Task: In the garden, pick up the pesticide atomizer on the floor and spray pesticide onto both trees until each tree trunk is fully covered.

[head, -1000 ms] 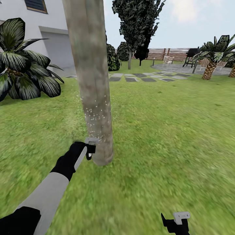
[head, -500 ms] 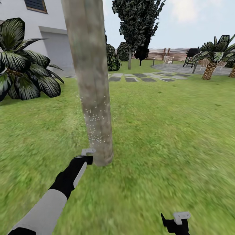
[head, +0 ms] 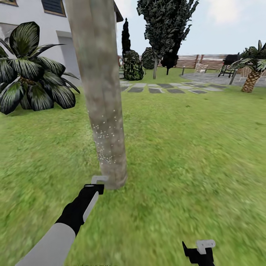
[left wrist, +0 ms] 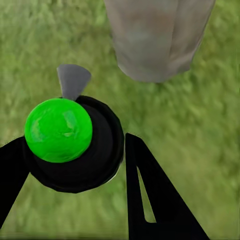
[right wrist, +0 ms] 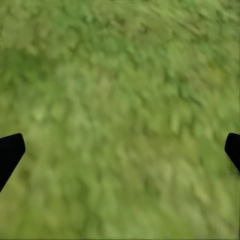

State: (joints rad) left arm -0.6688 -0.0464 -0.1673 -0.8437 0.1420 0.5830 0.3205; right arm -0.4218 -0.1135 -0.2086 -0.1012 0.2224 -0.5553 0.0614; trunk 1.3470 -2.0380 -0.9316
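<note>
Green lawn (head: 192,147) fills the garden in the head view, backed by a brown slat fence (head: 207,61), a white house wall (head: 35,26) and a row of stepping stones (head: 168,88). Just beyond the left claw (head: 98,181) rises the tree trunk (head: 99,92), thick and blotchy grey-brown, its base almost touching the claw's pale tip. Whitish specks of pesticide (head: 105,142) dot the trunk's lower part, above the claw. A broad-leafed dark plant (head: 33,79) stands well off to that claw's left. The right claw (head: 201,251) hangs low over the grass, well apart from the trunk, with a palm (head: 253,72) far beyond it.

From the left wrist, the left claw (left wrist: 75,190) is clamped on the pesticide atomizer (left wrist: 75,145), a round black body with a bright green cap and a grey nozzle pointing ahead; black fingers (left wrist: 155,200) flank it, and the trunk's base (left wrist: 157,40) stands just ahead on the grass.

From the right wrist, the right claw (right wrist: 120,150) stands spread wide, its dark fingertips (right wrist: 10,152) at either edge over bare grass (right wrist: 120,100).
</note>
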